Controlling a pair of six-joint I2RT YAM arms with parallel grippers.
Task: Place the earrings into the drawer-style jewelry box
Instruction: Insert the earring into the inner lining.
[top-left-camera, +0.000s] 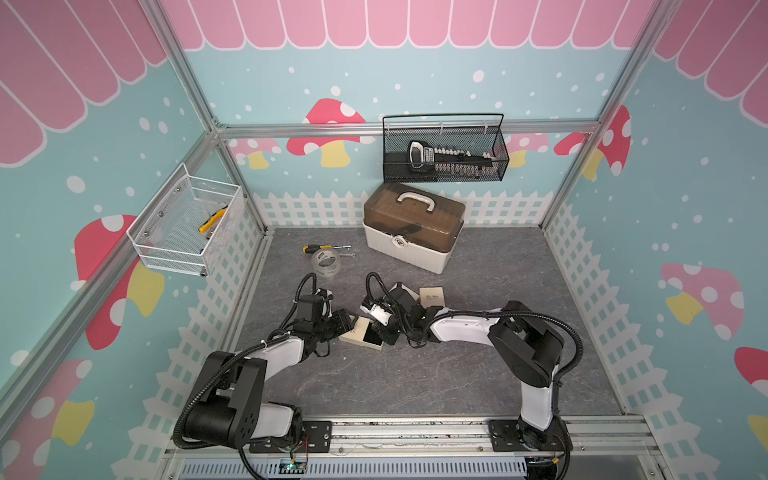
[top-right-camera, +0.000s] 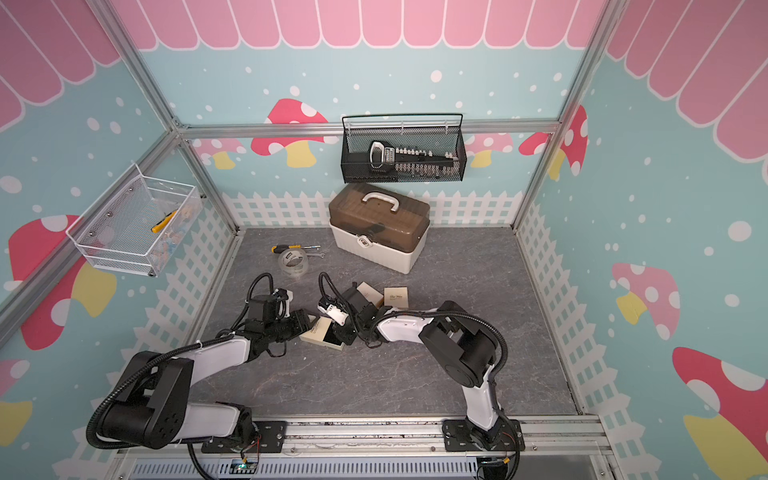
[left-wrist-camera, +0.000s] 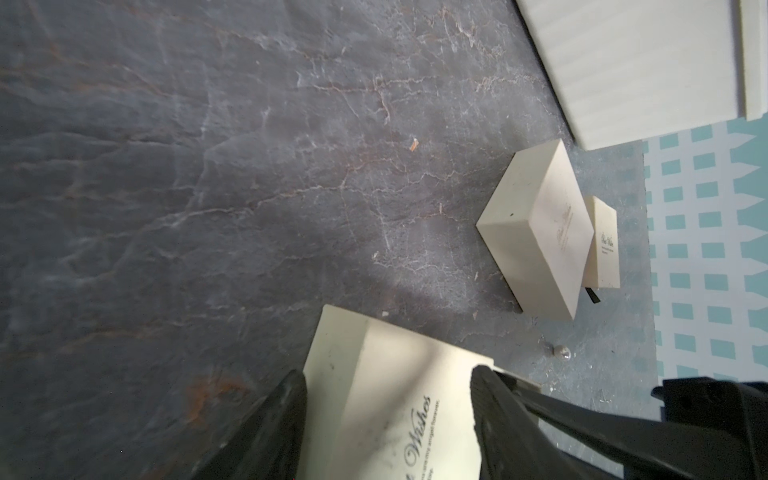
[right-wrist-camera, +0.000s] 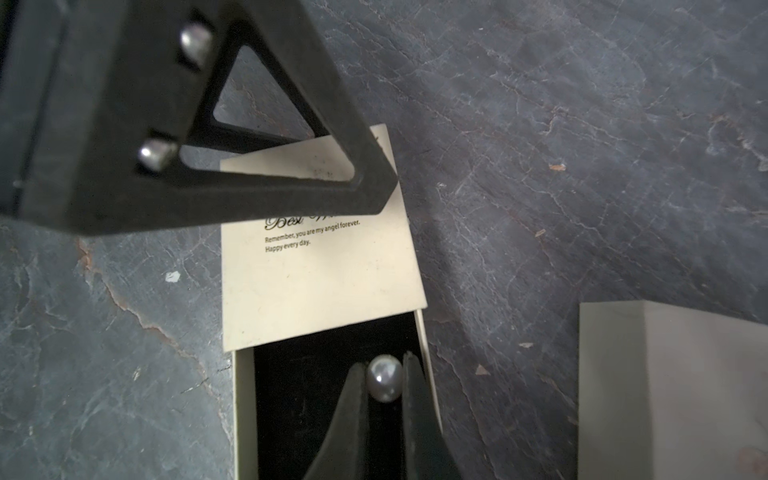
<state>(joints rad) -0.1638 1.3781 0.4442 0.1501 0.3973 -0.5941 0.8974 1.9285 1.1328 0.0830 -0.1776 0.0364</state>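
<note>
The drawer-style jewelry box (top-left-camera: 358, 330) (top-right-camera: 314, 329) is a cream sleeve with printed script, its black-lined drawer (right-wrist-camera: 299, 395) slid partly out. My left gripper (left-wrist-camera: 386, 374) (top-left-camera: 348, 322) is shut on the sleeve (left-wrist-camera: 374, 345), one finger on each side. My right gripper (right-wrist-camera: 384, 363) (top-left-camera: 381, 332) hangs over the drawer, shut on one of the earrings, a pearl-like bead (right-wrist-camera: 384, 380). The other earring (left-wrist-camera: 563, 352) lies on the grey floor beside the box. A left finger (right-wrist-camera: 166, 187) crosses the sleeve's far end.
Two more cream boxes (left-wrist-camera: 536, 232) (left-wrist-camera: 604, 245) (top-left-camera: 431, 296) stand just behind the arms. A white toolbox with a brown lid (top-left-camera: 411, 232) sits at the back, with a tape roll (top-left-camera: 326, 262) and a screwdriver (top-left-camera: 316, 248) to its left. Wire baskets (top-left-camera: 444, 153) (top-left-camera: 183, 224) hang on the walls.
</note>
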